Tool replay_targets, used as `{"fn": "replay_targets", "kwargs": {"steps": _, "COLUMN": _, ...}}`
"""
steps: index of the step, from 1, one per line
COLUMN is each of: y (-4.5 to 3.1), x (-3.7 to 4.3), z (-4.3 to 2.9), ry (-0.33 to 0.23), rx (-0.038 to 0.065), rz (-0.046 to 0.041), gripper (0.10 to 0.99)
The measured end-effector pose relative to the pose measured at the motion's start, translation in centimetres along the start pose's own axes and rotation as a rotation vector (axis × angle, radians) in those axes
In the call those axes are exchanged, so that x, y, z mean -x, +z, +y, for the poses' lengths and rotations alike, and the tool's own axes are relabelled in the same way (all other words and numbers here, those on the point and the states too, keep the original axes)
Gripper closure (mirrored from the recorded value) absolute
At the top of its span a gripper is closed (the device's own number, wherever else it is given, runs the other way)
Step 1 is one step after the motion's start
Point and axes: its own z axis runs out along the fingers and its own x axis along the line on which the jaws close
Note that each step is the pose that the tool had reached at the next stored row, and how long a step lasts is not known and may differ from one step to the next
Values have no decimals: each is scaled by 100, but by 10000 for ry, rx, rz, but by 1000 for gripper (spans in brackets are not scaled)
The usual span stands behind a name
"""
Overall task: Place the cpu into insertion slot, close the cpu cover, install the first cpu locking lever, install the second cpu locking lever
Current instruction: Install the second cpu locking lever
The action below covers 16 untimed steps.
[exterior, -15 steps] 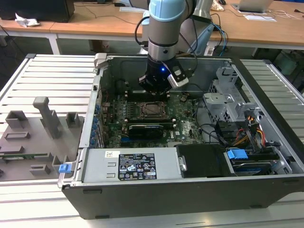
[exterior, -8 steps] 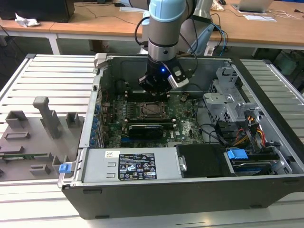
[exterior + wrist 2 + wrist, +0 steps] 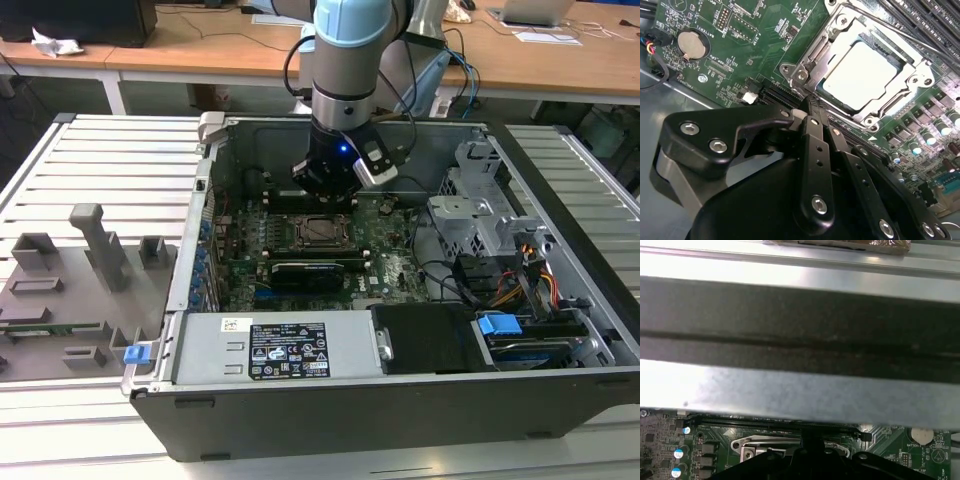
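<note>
Second wrist view, nearest the lens: the black gripper (image 3: pixel 812 107), its two fingers (image 3: pixel 815 145) pressed together side by side, clenched on nothing, tips hanging just short of the socket's edge. Just past the tips, the cpu (image 3: pixel 862 75) lies flat in the insertion slot (image 3: pixel 805 75), dull silver top facing up. The cpu cover (image 3: pixel 900 102) is down around it — the chip shows through the frame's square window. Whether either locking lever is latched cannot be told.

Exterior view: the gripper (image 3: pixel 335 180) hangs over the green motherboard (image 3: pixel 395 265) inside the open computer case (image 3: pixel 190 270), just beyond the socket (image 3: pixel 322 230). Farther back, wooden desks (image 3: pixel 200 45).
</note>
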Motion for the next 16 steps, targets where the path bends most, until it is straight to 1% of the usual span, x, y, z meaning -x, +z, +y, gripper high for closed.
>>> {"fn": "replay_targets", "kwargs": {"steps": 14, "y": -4, "x": -3, "z": -48, "ry": 1, "rx": 1, "rz": -1, "gripper": 980}}
{"fn": "replay_targets", "kwargs": {"steps": 16, "y": -7, "x": -4, "z": -65, "ry": 0, "rx": 0, "rz": 0, "gripper": 980}}
